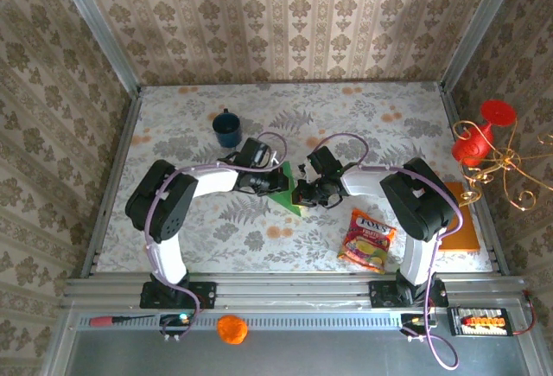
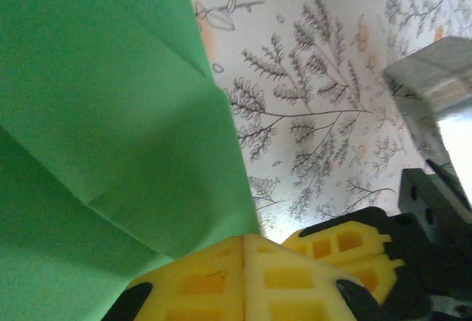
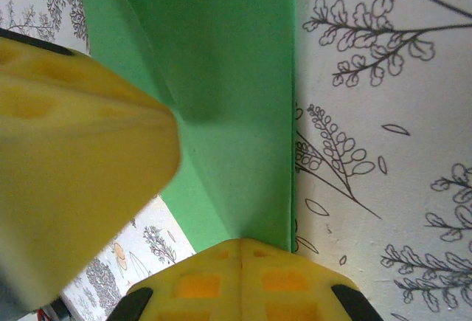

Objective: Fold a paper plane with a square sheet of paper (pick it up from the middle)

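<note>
The bright-green square sheet of paper (image 1: pixel 288 200) lies mid-table, folded into a pointed wedge with creases. My left gripper (image 1: pixel 278 184) reaches it from the left and my right gripper (image 1: pixel 302 194) from the right, tips almost meeting. In the left wrist view the paper (image 2: pixel 110 114) runs down to my left gripper (image 2: pixel 245 241), whose yellow jaws are shut on its corner; a right finger (image 2: pixel 346 247) shows beside it. In the right wrist view the paper (image 3: pixel 228 77) ends in my right gripper (image 3: pixel 242 246), shut on its edge, with a blurred left finger (image 3: pixel 74 188) close by.
A blue mug (image 1: pixel 227 129) stands behind the left gripper. A colourful snack packet (image 1: pixel 369 239) lies front right, an orange-brown board (image 1: pixel 462 220) at the right edge, and a red and gold ornament (image 1: pixel 479 138) hangs above it. An orange ball (image 1: pixel 232 328) rests on the front rail.
</note>
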Motion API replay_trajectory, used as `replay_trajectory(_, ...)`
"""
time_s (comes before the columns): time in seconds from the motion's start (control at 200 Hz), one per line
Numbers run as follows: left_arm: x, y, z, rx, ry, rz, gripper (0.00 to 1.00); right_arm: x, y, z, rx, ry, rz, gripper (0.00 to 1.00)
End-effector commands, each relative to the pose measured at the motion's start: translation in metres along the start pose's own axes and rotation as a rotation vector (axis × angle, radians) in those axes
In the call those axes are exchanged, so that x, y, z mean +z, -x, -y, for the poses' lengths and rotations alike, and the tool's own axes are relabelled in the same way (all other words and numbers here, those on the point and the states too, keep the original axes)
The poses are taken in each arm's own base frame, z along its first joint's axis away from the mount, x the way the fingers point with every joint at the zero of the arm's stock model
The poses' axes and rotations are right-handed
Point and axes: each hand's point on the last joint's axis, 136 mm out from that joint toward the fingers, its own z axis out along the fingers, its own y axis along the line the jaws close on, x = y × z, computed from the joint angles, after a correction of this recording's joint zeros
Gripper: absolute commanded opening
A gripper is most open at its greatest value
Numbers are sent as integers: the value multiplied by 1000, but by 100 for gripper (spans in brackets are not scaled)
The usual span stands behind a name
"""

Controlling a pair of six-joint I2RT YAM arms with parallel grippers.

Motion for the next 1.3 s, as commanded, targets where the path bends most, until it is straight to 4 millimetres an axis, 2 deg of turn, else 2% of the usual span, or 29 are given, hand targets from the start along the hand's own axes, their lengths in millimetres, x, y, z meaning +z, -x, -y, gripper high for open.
replay_trajectory(0.0,8,-9,9,41,-49,-36,8,7,-48,56,102,-186,-139,3)
replay_trajectory(0.255,17,-10,-2,26,1,-47,7,7,-51,60,110,-207,-145,3)
replay_trajectory(0.46,20,-12,-31,-31,109,-47,7,3,-62,76,119,-286,-184,2)
replay_trajectory(0.72,8,7,-55,-61,193,-36,7,-9,-81,102,116,-421,-239,2)
replay_trajectory(0.92,-3,34,-71,-51,213,3,7,-15,-94,121,114,-504,-268,1)
replay_trajectory(1.065,-11,47,-81,-34,212,37,7,-16,-98,124,128,-512,-274,1)
replay_trajectory(1.2,-15,50,-91,-15,218,52,7,-16,-101,126,137,-518,-278,1)
replay_trajectory(1.22,-22,55,-100,-30,224,71,7,-16,-101,126,137,-519,-279,1)
replay_trajectory(1.295,-28,61,-108,-30,228,102,7,-16,-102,127,139,-519,-283,1)
